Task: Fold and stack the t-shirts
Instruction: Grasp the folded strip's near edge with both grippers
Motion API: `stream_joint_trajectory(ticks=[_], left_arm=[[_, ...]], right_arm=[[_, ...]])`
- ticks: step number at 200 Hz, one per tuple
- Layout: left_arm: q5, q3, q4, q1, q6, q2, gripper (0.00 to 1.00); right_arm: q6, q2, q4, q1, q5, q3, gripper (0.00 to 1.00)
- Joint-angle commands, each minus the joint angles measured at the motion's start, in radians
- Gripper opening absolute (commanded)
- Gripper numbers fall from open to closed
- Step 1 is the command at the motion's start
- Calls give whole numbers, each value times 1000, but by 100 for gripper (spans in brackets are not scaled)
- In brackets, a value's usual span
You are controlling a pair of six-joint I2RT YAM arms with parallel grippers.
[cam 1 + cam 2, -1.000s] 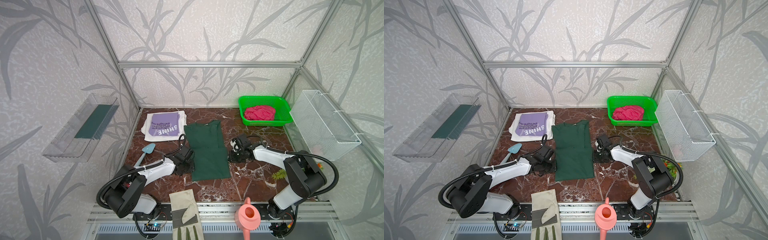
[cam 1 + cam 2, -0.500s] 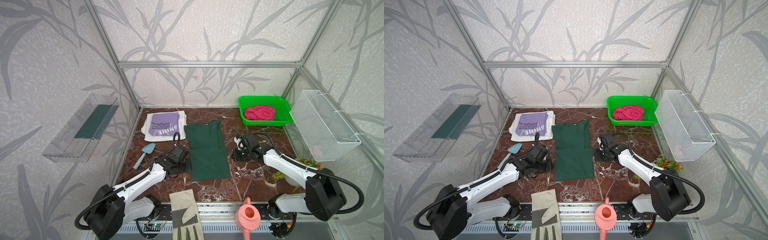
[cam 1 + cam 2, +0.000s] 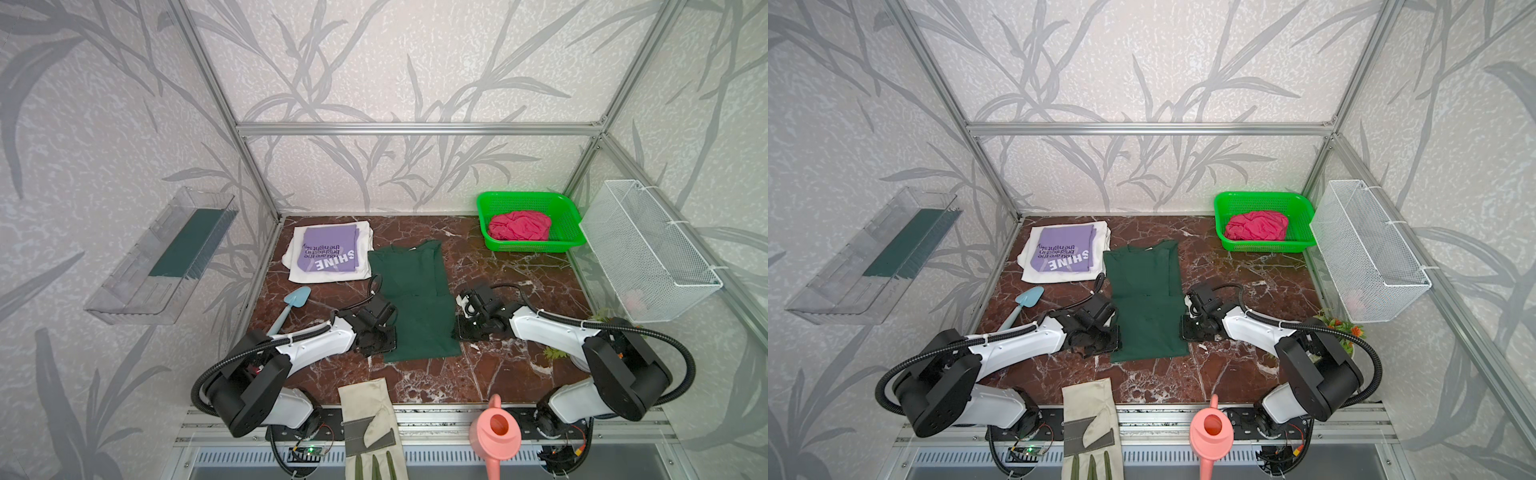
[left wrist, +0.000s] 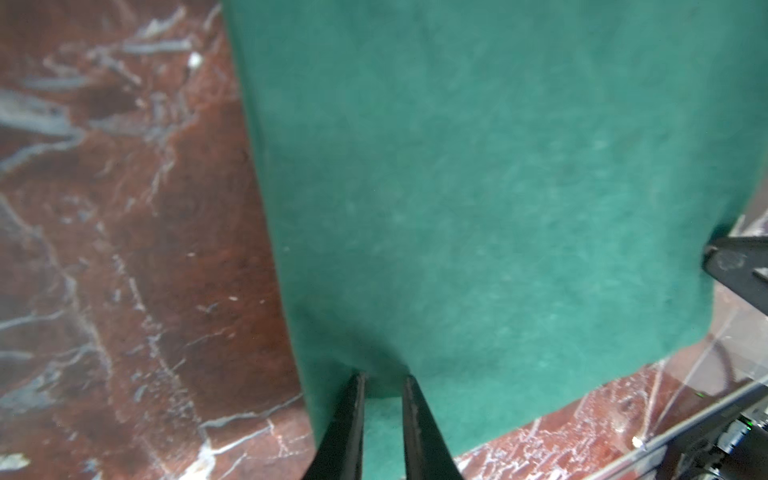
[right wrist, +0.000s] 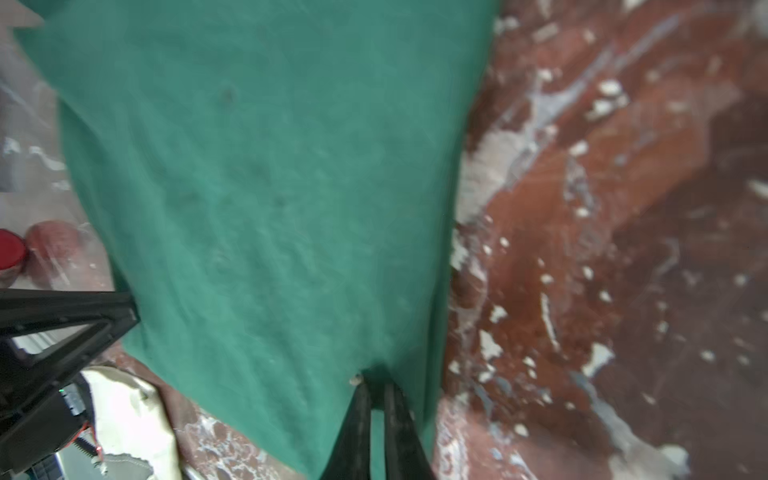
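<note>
Near edge: beige glove (image 3: 365,411) and pink watering can (image 3: 494,432), not ours.

Next back: the dark green tee (image 3: 415,299) lies flat mid-table as a long strip, collar at the far end. Over the last second the elbows swung out and came back. The left gripper (image 3: 390,337) and right gripper (image 3: 459,330) have stayed on the strip's two long edges, toward the hem, and the tee's outline hasn't shifted. We read that as no grasp made, lift not started. Hem-to-collar fold looks next.

Wrist views give what the top views can't: left fingers (image 4: 349,415) and right fingers (image 5: 399,415) are nearly closed with green cloth lying flat beneath, so neither claw grips the tee's edge. From above, the gripper bodies hide that.

Only the top views show the rest. Far left, the lilac tee (image 3: 328,253) sits folded on the white tee (image 3: 296,272), just beside the green one's collar end. Far right, the pink-red tee (image 3: 519,224) lies crumpled in the green basket (image 3: 523,195), not yet folded.
</note>
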Motion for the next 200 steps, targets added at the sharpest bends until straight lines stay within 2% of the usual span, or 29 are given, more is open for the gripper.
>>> stream_joint_trajectory(ticks=[1, 56, 88, 113, 134, 155, 200], left_arm=[[-29, -13, -50, -7, -29, -16, 20], [-94, 3, -183, -23, -18, -159, 20], [-19, 21, -120, -56, -24, -180, 20], [26, 44, -73, -89, -16, -100, 20], [15, 60, -64, -116, -23, -30, 20], [-12, 55, -75, -127, -48, 11, 20], [-59, -2, -103, -126, -91, 13, 20]], right_arm=[[-10, -22, -57, -1, 55, -16, 12], [-46, -189, -212, 2, 135, -18, 12], [-18, -269, -201, 36, 71, -16, 12], [19, -230, -114, 88, 3, -23, 12], [52, -154, -55, 122, -20, -26, 12], [76, -99, 1, 132, -10, -53, 12], [82, -45, -23, 129, 33, -107, 12]])
